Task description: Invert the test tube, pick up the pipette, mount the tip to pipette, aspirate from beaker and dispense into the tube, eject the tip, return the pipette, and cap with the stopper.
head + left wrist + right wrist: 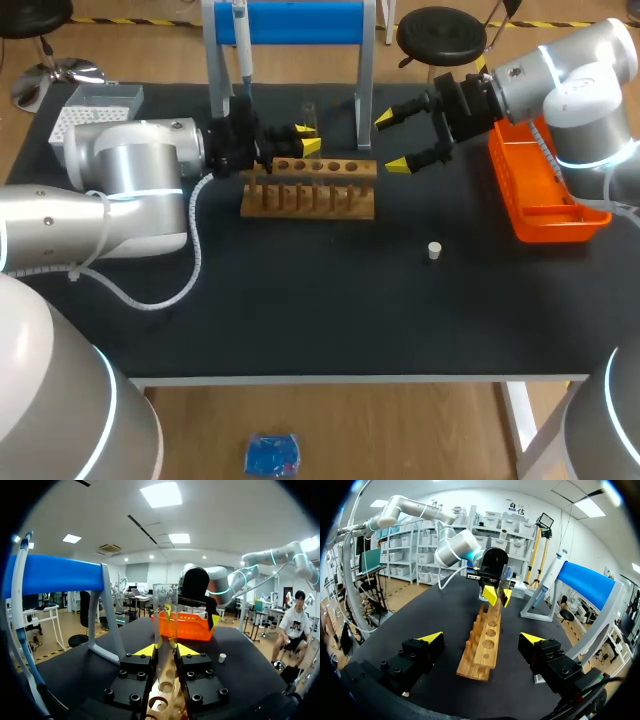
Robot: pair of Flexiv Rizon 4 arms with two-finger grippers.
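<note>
A clear test tube (165, 615) stands upright between my left gripper's (165, 651) yellow tips, which are shut on it just above the wooden rack (161, 704). In the head view the left gripper (303, 142) holds the tube (310, 112) over the middle of the rack (310, 187). My right gripper (392, 141) hangs open beyond the rack's right end, holding nothing. From the right wrist, its open gripper (482, 638) faces along the rack (485, 647) toward the left gripper (496, 595). The pipette (242, 45) hangs on the blue stand (295, 22). A white stopper (434, 250) lies on the mat.
An orange tray (545, 190) sits at the table's right edge, under my right arm. A white tip box (85, 112) stands at the back left. The stand's grey legs (365, 70) rise right behind the rack.
</note>
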